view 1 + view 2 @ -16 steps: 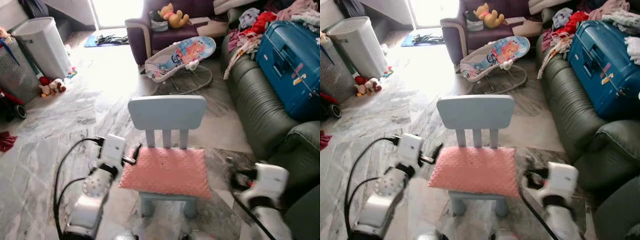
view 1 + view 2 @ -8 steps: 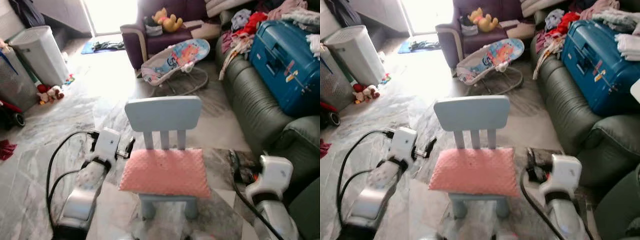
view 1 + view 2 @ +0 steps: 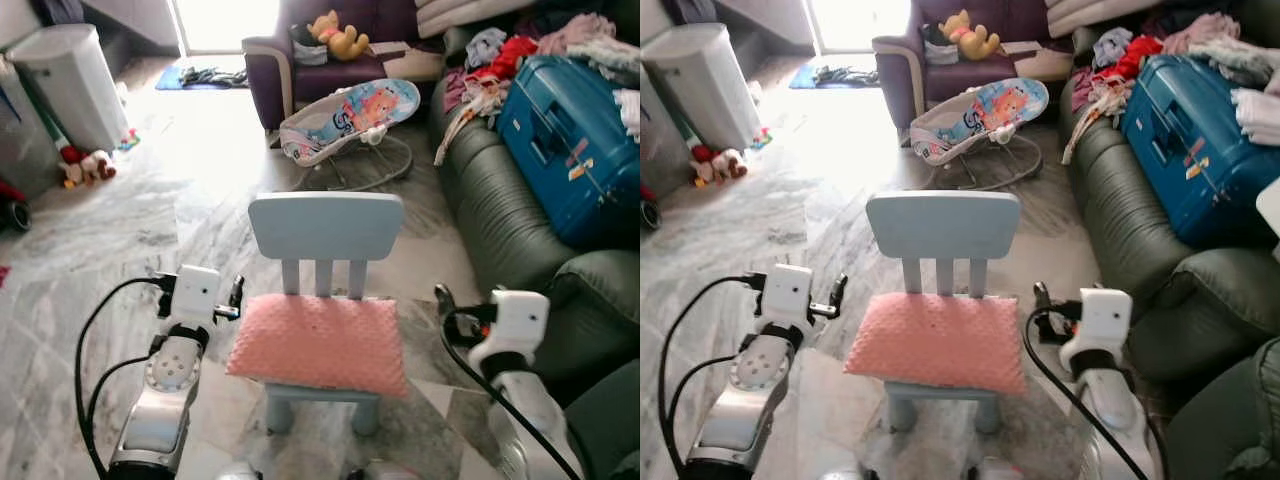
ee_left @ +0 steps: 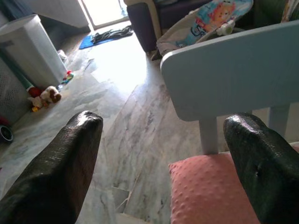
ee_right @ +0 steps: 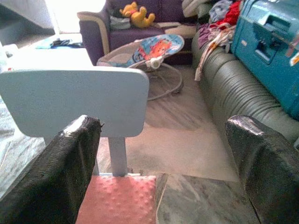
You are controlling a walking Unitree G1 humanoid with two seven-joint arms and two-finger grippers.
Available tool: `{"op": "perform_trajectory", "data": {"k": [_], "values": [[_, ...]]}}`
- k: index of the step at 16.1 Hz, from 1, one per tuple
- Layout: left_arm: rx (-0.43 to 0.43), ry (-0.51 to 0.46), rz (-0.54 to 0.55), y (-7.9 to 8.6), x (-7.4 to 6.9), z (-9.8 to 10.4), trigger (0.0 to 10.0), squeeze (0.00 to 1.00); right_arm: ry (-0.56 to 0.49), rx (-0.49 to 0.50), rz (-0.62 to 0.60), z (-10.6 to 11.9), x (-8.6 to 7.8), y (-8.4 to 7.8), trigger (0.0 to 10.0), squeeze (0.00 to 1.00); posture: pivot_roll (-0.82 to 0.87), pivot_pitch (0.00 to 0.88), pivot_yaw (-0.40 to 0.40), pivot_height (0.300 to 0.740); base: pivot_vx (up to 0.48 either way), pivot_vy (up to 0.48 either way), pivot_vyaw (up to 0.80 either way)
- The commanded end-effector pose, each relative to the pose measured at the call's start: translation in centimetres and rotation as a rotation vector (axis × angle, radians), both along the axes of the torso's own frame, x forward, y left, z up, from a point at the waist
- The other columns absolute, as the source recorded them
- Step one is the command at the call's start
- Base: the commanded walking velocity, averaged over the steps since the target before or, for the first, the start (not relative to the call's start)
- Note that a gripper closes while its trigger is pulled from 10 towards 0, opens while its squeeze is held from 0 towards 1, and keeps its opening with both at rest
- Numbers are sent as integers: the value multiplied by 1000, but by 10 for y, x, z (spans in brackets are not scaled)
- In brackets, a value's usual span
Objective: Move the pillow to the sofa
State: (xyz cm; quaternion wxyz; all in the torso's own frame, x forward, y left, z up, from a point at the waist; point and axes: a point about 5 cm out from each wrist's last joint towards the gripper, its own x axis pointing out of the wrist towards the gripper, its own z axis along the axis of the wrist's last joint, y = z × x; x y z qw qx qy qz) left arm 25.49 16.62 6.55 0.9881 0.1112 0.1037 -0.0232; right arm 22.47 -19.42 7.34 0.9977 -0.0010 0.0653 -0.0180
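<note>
Two grippers flank a small chair, one on either side of the pink pillow [image 3: 318,343] that lies flat on its seat. At the far left stands a grey ribbed bin [image 3: 65,82] with soft toys [image 3: 82,166] at its foot on the marble floor [image 3: 120,240]. Nearer, the left gripper [image 3: 237,298] hovers just beside the pillow's left edge, close to it but apart; in the left wrist view its two black fingers [image 4: 60,172] stand wide apart, and the pillow's near corner lies in the gap between them, under the right-hand finger. In the middle, the pale blue chair [image 3: 325,226] carries the pillow, which covers the whole seat and overhangs it slightly at the front. Behind the chair sits a baby bouncer [image 3: 355,113], and beyond that a purple armchair [image 3: 300,60] with a yellow plush toy [image 3: 335,30] on it. To the right of the pillow, the right gripper [image 3: 1045,300] is held just off the pillow's right edge, not touching; the right wrist view shows its fingers [image 5: 56,177] spread open, with the chair back and the pillow's corner on one side. At the far right runs the dark green sofa [image 3: 510,230], loaded with a blue suitcase [image 3: 580,140] and a heap of clothes [image 3: 500,55].
</note>
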Motion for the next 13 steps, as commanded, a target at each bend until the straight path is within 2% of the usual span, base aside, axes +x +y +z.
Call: {"op": "perform_trajectory", "data": {"k": [1, 3, 7, 10, 13], "values": [[5, -11, 12, 2, -1, 4, 10000, 0, -9, 0, 17, 1, 3, 3, 10000, 0, -8, 0, -2, 740, 0, 0, 0], [11, -9, 6, 3, -2, 2, 10000, 0, -11, 3, 20, 0, 4, 6, 10000, 0, -12, 0, -1, 740, 0, 0, 0], [7, -3, -23, -6, -1, -1, 10000, 0, 16, 1, 12, -8, -6, 3, 10000, 0, -24, 0, -11, 740, 0, 0, 0], [-9, 1, -25, -8, -1, -2, 10000, 0, 4, 14, 26, -7, -2, 7, 10000, 0, -27, 0, -10, 740, 0, 0, 0], [-9, -5, -31, -9, 2, 1, 10000, 0, -1, 21, 31, -8, -1, 10, 10000, 0, -22, 0, -3, 718, 0, 0, 0]]}}
